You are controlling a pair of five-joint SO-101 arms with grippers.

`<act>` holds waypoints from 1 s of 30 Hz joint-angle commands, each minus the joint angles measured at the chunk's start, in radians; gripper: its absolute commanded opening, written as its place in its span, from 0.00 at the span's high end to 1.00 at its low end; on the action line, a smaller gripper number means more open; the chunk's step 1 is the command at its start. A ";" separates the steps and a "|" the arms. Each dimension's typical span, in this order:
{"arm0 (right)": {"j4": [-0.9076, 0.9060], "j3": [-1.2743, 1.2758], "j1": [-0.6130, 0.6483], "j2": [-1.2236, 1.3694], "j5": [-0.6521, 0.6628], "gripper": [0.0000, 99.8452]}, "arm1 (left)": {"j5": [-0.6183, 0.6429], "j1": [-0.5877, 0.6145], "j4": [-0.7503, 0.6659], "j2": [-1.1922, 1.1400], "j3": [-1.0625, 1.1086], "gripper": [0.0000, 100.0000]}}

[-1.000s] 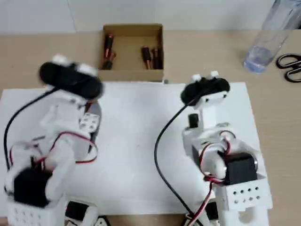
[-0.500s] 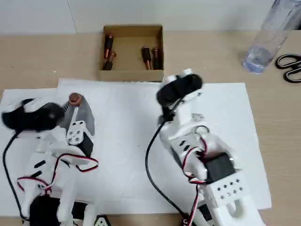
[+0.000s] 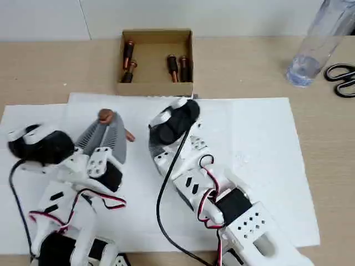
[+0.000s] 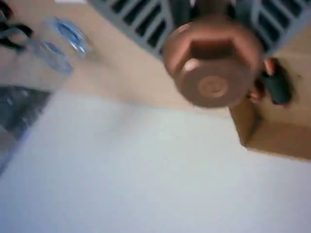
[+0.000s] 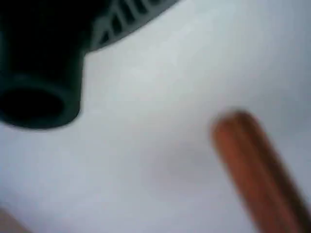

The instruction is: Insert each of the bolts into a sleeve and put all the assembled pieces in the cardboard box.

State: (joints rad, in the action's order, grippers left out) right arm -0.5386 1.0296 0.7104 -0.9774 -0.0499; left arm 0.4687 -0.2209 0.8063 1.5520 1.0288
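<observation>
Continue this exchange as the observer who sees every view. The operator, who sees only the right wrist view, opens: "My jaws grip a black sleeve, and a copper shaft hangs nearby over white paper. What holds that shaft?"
Observer: The left arm's jaws hold it; it is a bolt with a hex head.
Operator: Where is the cardboard box for my sleeve afterwards?
Observer: Past the far edge of the white paper, on the table, beyond both arms.
Operator: Is anything in it?
Observer: Yes, several assembled pieces lie inside.
</observation>
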 commanded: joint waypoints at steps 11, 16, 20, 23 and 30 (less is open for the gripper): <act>0.216 0.356 0.088 -0.397 0.226 1.00 | 0.005 -0.043 -0.037 0.009 -0.016 1.00; 0.102 0.442 0.091 -0.604 0.256 1.00 | 0.005 -0.043 -0.075 0.009 -0.019 1.00; -0.015 0.445 0.091 -0.720 0.250 1.00 | 0.005 -0.051 -0.068 0.009 -0.016 1.00; -0.048 0.445 0.090 -0.765 0.250 1.00 | 0.005 -0.098 -0.046 0.009 -0.019 1.00; -0.018 0.462 0.087 -0.762 0.250 1.00 | 0.005 -0.163 0.011 0.009 -0.019 1.00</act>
State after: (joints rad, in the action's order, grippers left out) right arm -0.5785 1.4960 0.7994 -1.7231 0.1972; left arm 0.4687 -0.3728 0.8155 1.5520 1.0303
